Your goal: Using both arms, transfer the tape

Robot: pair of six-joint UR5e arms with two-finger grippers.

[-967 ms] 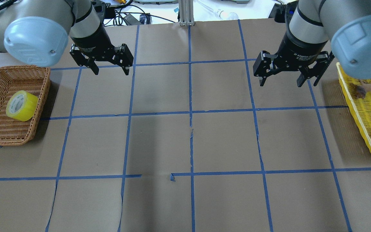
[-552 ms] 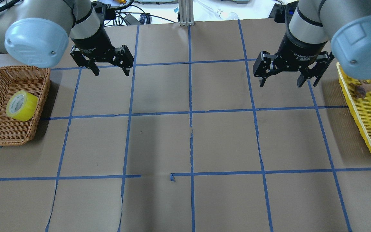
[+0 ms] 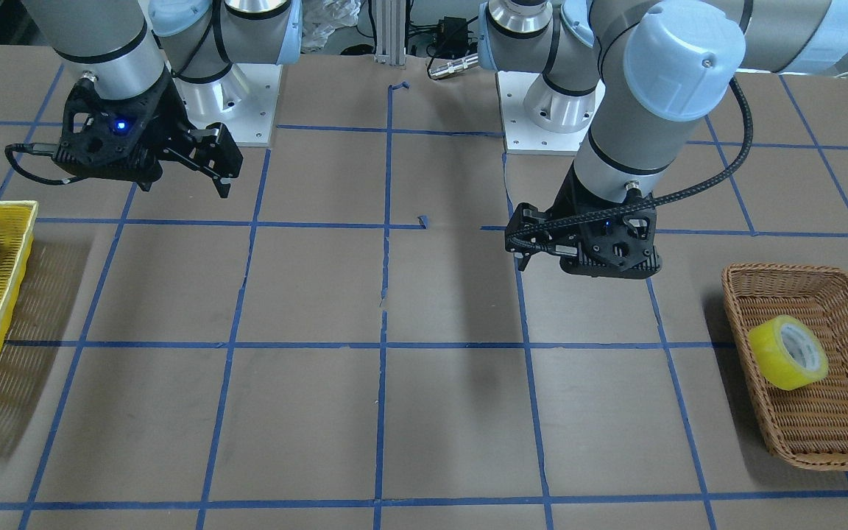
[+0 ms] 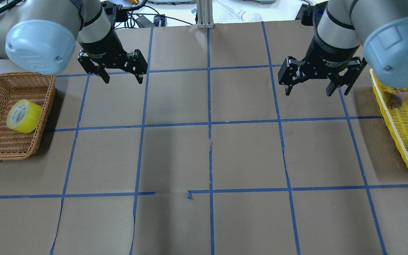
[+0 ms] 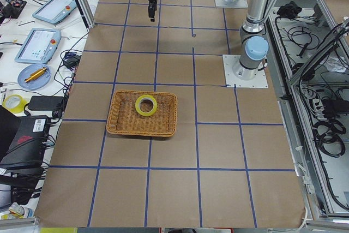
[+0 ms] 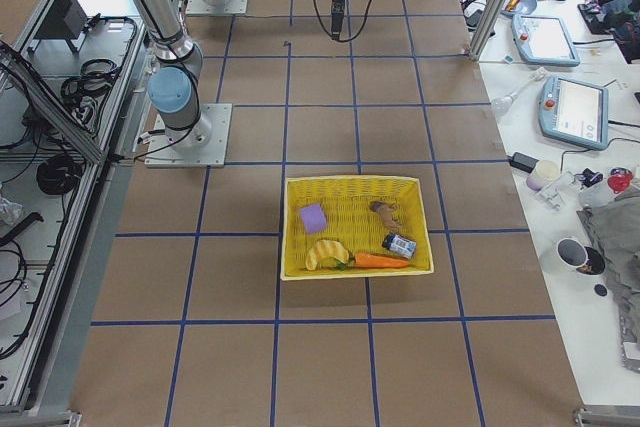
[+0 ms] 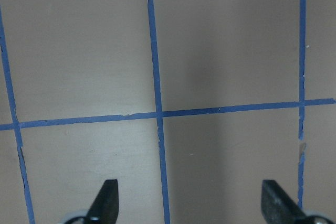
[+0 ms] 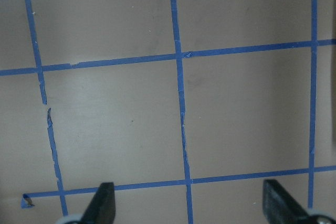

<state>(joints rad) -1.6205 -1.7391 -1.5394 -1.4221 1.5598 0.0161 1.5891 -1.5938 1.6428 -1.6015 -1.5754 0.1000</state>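
- Tape [image 4: 23, 116], a yellow roll with a pale hollow core, lies tilted in a wicker basket [image 4: 5, 156], its open core facing partly upward.
- The basket stands at the robot's left end of the tabletop [image 4: 175, 159], which is covered in brown paper and marked off in squares by blue lines [image 4: 209, 124].
- The tape rests against the basket's floor and nothing else touches it. The side view from the left shows it near the basket's middle.
- The left end effector [image 4: 123, 79] hangs above the tabletop, pointing down, with its two fingers spread wide and nothing between them.
- It is well apart from the basket, on the side towards the middle of the tabletop. Its wrist view shows only bare paper and a crossing of blue lines between the fingertips.
- The right end effector [image 4: 308, 92] hangs above the other half of the tabletop, also pointing down, fingers spread wide and holding nothing.
- Its wrist view likewise shows only paper and blue lines below.
- A yellow mesh tray [image 6: 290, 227] sits at the robot's right end, just beside the right end effector in the overhead view.
- The tray holds a purple block [image 6: 313, 217], a banana [image 6: 322, 252], a carrot [image 6: 380, 260], a small jar [image 6: 399, 244] and a brownish lump [image 6: 383, 212].
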